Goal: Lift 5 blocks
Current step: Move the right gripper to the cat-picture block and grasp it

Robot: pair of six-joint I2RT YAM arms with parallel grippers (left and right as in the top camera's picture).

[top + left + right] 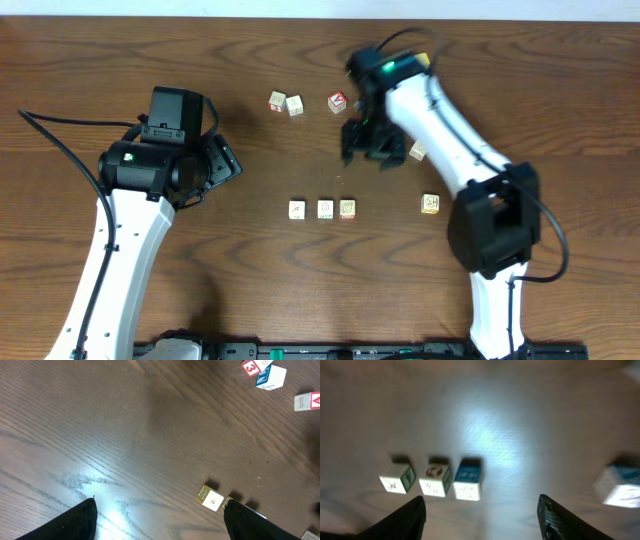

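Blocks all rest on the table (200,40), none of them held: a row of three (325,209) sits side by side near the middle, a fourth block (431,203) stands apart to the right of that row, and a fifth block (417,151) lies just beside the right arm, partly hidden by it. Farther back, a pair of cream cubes (286,103) touch each other, with a red-faced cube (338,102) near them. The right claw (362,145) hangs over bare wood between the red-faced cube and the row, its fingers spread wide with nothing between them; its wrist view shows the row just ahead of the fingertips. The left claw (225,160) is well apart from every block, off to the left, also wide and empty
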